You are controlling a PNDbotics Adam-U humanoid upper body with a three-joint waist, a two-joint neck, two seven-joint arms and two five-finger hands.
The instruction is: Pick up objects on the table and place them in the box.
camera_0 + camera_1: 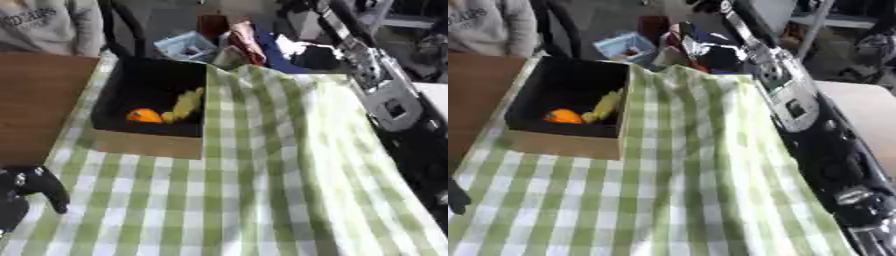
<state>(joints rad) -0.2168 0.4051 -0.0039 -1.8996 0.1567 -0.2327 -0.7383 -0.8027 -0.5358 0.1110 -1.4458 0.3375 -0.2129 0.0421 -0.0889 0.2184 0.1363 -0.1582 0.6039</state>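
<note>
A green and white checked cloth (262, 190) covers the bench. Bare brown wood (35, 100) shows along the bench's left edge. Beyond the far edge lie a light blue container (186, 46) and a heap of red, white and dark blue fabric (262, 45).

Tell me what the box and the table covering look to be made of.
Box: probably cardboard, matte; its outer wall is plain flat brown with straight edges, and the inside looks black. Table covering: woven cloth, matte, in a green and white check; it lies in soft folds and ripples, as fabric does.
</note>
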